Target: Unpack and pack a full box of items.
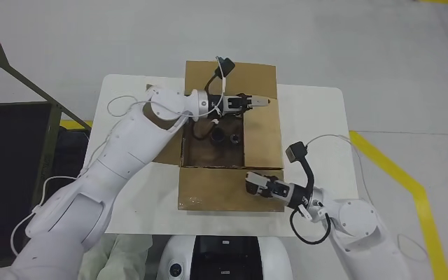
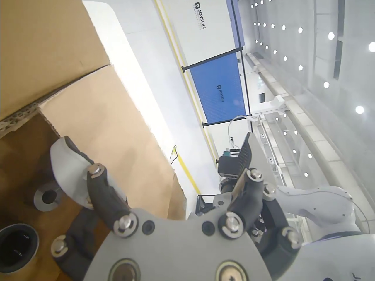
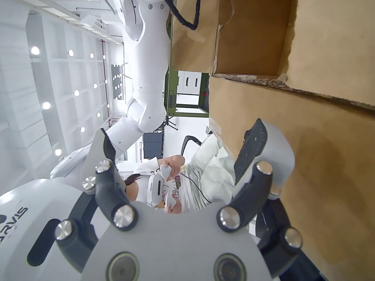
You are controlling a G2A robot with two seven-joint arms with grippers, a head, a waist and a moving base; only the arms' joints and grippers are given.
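Snagging seems likeliest — left gripper [image 1: 257, 102], wide and empty, hangs at the side flap [image 1: 264, 140] of the cardboard box [image 1: 231, 73]; right gripper [image 1: 250, 183], equally wide, by its near flap [image 1: 210, 189].

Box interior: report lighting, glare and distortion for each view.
Top view: the box interior lies in shadow, its dark items barely distinct. Left wrist view: the table edge glares white; straight lines bow. Right wrist view: soft shadow on the cardboard beside the right gripper.
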